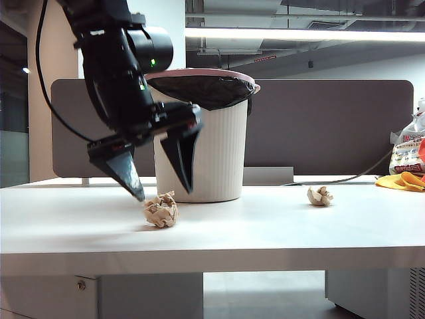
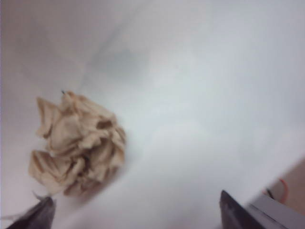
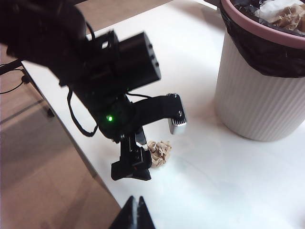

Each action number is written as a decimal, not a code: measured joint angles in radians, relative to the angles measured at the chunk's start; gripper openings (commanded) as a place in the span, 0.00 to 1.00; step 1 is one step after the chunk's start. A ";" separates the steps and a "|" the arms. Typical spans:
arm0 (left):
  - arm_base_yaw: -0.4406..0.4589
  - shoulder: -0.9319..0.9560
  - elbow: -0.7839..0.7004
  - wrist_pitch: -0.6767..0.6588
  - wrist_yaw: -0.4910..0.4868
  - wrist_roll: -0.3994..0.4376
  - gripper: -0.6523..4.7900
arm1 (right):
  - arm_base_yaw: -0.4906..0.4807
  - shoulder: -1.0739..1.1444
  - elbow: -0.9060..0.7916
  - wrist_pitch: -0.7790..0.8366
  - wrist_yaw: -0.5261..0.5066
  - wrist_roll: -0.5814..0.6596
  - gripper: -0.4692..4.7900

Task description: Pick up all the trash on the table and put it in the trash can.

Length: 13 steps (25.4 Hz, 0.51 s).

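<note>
A crumpled beige paper ball of trash (image 1: 161,209) lies on the white table (image 1: 265,226), in front of the trash can (image 1: 207,143). My left gripper (image 1: 163,192) hangs open just above the ball, one dark finger on each side and neither touching it. In the left wrist view the ball (image 2: 78,143) lies off to one side of the open left gripper (image 2: 135,200). A second ball (image 1: 320,195) rests further right. My right gripper (image 3: 136,201) is shut and empty, high over the table edge, looking down on the left arm (image 3: 109,90), the ball (image 3: 160,151) and the trash can (image 3: 257,95).
Crumpled paper (image 3: 286,14) lies inside the black-lined bin. A printed plastic bag (image 1: 406,149) and a yellow cloth (image 1: 404,181) sit at the far right. A grey partition (image 1: 332,126) stands behind the table, and a cable (image 1: 345,179) runs along its back edge.
</note>
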 measured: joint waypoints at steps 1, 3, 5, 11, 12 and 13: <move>0.000 0.000 -0.016 0.029 -0.007 -0.001 1.00 | 0.000 0.000 0.000 -0.001 0.000 0.001 0.08; -0.001 0.003 -0.031 0.084 -0.012 -0.002 1.00 | -0.001 0.000 0.000 -0.001 0.000 0.001 0.08; 0.000 0.003 -0.035 0.133 -0.019 -0.002 1.00 | 0.000 0.000 0.000 -0.001 -0.003 0.001 0.08; 0.000 0.003 -0.035 0.224 -0.089 -0.001 1.00 | 0.000 0.000 0.000 -0.001 -0.026 0.002 0.08; 0.000 0.003 -0.035 0.229 -0.096 0.000 1.00 | 0.000 0.000 0.000 -0.001 -0.026 0.002 0.08; 0.000 0.003 -0.035 0.232 -0.099 0.002 1.00 | 0.000 0.000 0.000 -0.001 -0.026 0.002 0.08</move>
